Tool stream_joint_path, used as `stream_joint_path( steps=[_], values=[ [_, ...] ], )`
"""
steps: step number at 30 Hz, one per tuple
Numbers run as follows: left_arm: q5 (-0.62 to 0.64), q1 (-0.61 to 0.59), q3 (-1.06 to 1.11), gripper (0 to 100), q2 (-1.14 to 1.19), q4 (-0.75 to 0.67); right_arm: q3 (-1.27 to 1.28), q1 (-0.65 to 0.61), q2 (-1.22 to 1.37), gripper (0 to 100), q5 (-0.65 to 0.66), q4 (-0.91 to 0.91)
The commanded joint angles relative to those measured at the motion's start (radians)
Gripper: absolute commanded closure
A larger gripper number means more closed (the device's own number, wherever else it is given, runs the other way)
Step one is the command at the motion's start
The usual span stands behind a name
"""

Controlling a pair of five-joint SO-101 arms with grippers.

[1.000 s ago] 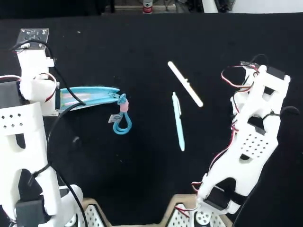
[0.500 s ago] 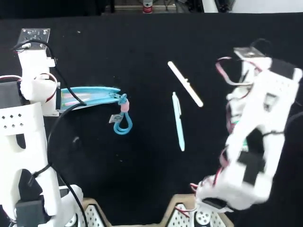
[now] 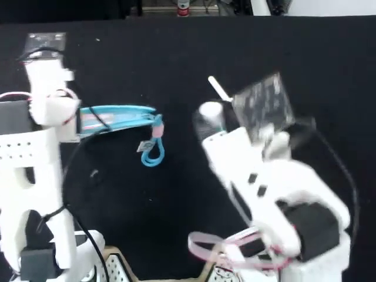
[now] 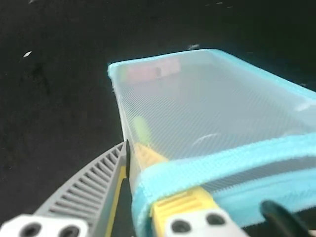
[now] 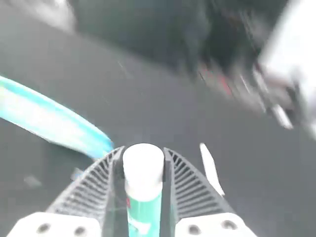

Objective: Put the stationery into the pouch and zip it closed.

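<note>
My left gripper is shut on one end of the light-blue mesh pouch, holding it edge-up on the left of the table. The pouch's zip cord loop hangs at its free end. My right gripper is shut on a thick stick with a white cap and teal-green body, over the table's middle, to the right of the pouch. A white stick lies just beyond it. The right arm hides the spot where the pale teal pen lay.
The black table top stretches open at the back and to the far right. The left arm's white body stands along the left edge. The right arm's body fills the lower middle and right.
The right arm has swung from the right side over the table's middle toward the pouch, covering the teal pen. The pouch has shifted slightly to the right in the left gripper.
</note>
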Motion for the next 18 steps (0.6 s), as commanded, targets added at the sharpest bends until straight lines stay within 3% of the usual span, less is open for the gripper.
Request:
stream_joint_path(
  steps=[1,5,11,18],
  values=[
    [0.041,0.163,-0.061,97,-0.005,-0.003,0.087,-0.133,-0.051,98.4,-0.02,-0.213],
    [0.074,0.226,-0.105,97,-0.017,-0.003,0.189,-0.183,-0.11,98.6,-0.028,-0.359],
    [0.097,0.229,-0.05,97,0.026,-0.028,0.306,-0.249,-0.213,98.6,-0.021,-0.48],
    [0.101,0.188,-0.019,97,0.054,-0.023,0.524,-0.258,-0.225,98.6,-0.02,-0.81]
  ],
)
